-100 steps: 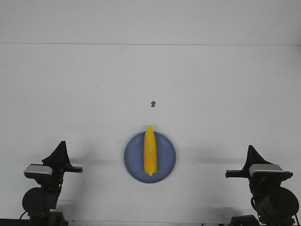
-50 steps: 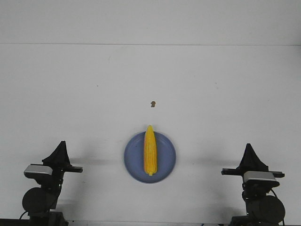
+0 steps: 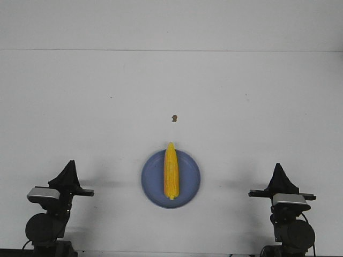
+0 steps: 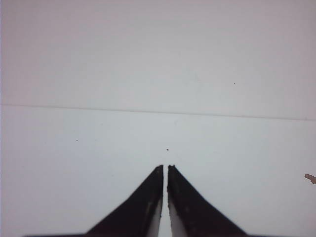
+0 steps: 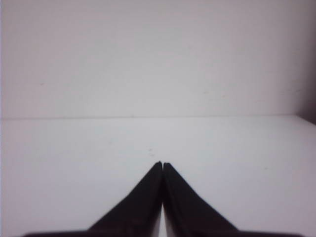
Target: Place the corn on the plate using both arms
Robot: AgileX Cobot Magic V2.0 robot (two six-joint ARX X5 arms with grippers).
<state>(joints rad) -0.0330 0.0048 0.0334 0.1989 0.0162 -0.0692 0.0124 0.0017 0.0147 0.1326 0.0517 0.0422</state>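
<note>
The yellow corn (image 3: 171,171) lies lengthwise across the middle of the blue plate (image 3: 154,178), its pointed end toward the far side, in the front view. My left gripper (image 3: 70,164) rests shut at the near left of the table, far from the plate. At the near right my right gripper (image 3: 278,167) is shut too. Neither holds anything. In the left wrist view the left gripper (image 4: 165,167) shows a hairline gap over bare table. The right gripper (image 5: 162,163) has its tips touching in the right wrist view. Corn and plate are out of both wrist views.
A small brown crumb (image 3: 173,118) lies on the white table beyond the plate and shows at the edge of the left wrist view as a crumb (image 4: 310,178). The table's far edge meets a white wall (image 3: 171,24).
The right arm has shifted left and turned, so its gripper now points straight ahead. The left arm, corn and plate have not moved.
</note>
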